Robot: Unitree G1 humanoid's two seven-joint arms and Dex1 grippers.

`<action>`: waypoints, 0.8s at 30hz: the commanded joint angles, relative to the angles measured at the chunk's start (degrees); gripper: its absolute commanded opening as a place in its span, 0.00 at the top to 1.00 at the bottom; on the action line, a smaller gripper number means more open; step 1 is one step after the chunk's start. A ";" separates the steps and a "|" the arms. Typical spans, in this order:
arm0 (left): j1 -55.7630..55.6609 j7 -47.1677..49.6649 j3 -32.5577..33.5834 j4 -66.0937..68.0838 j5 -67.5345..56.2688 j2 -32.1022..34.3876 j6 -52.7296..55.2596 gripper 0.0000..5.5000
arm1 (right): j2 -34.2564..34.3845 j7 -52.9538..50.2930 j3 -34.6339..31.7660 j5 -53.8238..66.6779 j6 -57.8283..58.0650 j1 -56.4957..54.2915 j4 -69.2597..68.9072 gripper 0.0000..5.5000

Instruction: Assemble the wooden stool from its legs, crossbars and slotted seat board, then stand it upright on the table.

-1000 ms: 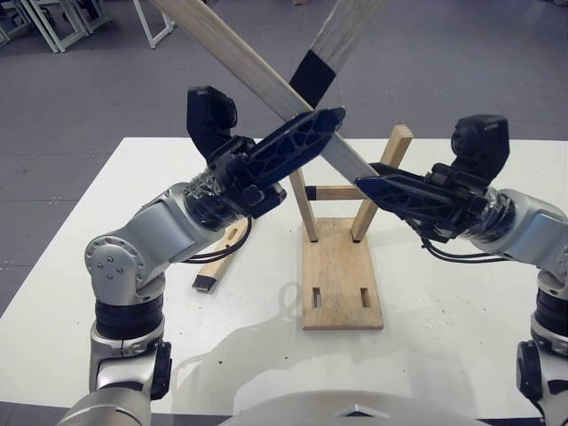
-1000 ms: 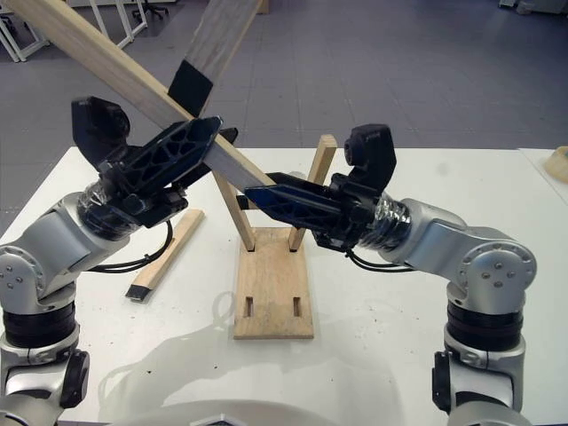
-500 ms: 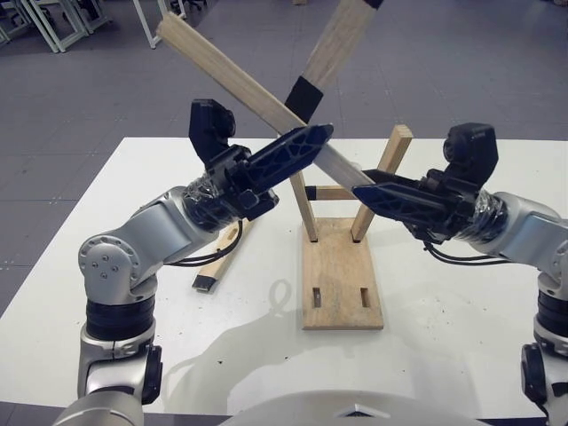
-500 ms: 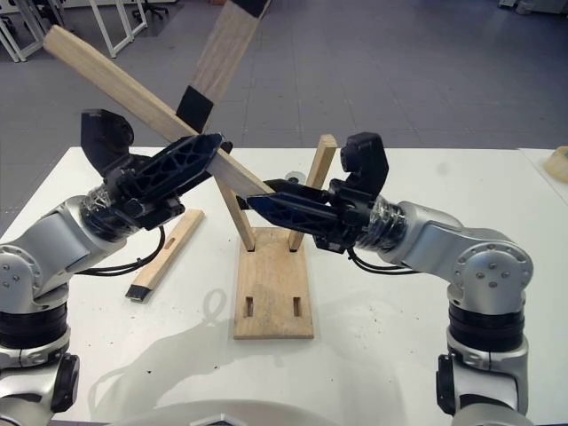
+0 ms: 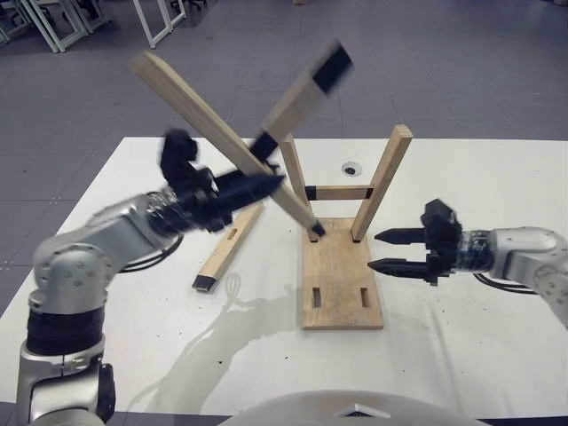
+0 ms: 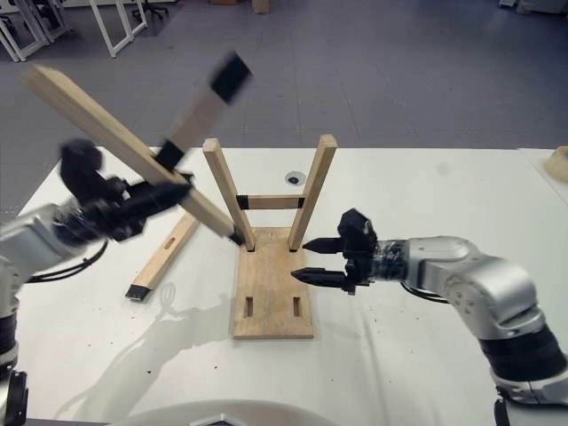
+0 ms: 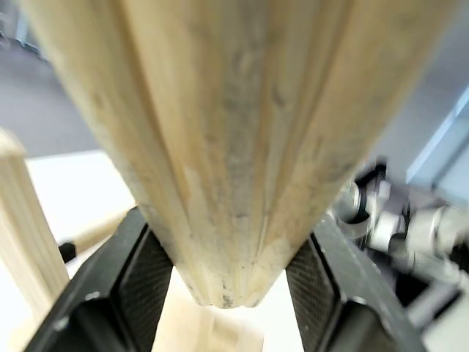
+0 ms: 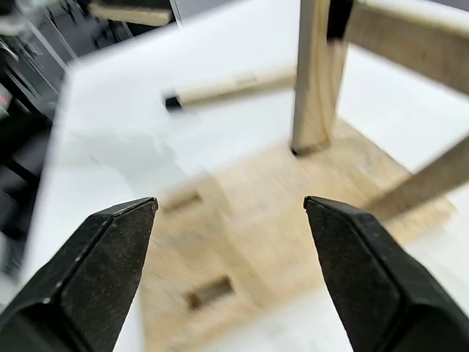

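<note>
Wooden stool, part-built. The flat, pale slotted seat board (image 5: 342, 312) lies on the white table (image 5: 461, 355). Two pale square legs (image 5: 383, 177), joined by a short crossbar (image 5: 342, 192), stand in its far slots, and the two near slots (image 5: 317, 297) are open.

Left gripper (image 5: 266, 185): clamped on a second leg set, a long pale wooden leg (image 5: 195, 102) joined to a short crossbar with black ends (image 5: 306, 84). The set is held tilted above the table. The long leg's lower end sits by the foot of the left standing leg; whether they touch cannot be told.

Right gripper (image 5: 374, 251): fingers apart, holding nothing, just beside the board's right edge.

A loose slotted wooden bar with a black end (image 5: 226, 250) lies left of the board.

Step in hand, as judged: seating the second leg set. The next move calls for righting that set, bringing its foot over a near slot and pressing down. The right gripper could steady the board.
</note>
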 commanded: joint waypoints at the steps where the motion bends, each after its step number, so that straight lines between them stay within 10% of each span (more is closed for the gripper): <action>1: 1.54 -11.27 -9.97 0.85 16.96 0.60 -8.46 0.62 | -0.14 1.36 9.32 -14.95 -7.99 -0.99 1.12 0.33; 24: 1.33 -21.64 -18.47 14.93 41.61 -9.92 -22.85 0.63 | 2.30 2.82 15.28 -45.98 -28.91 1.99 6.54 0.33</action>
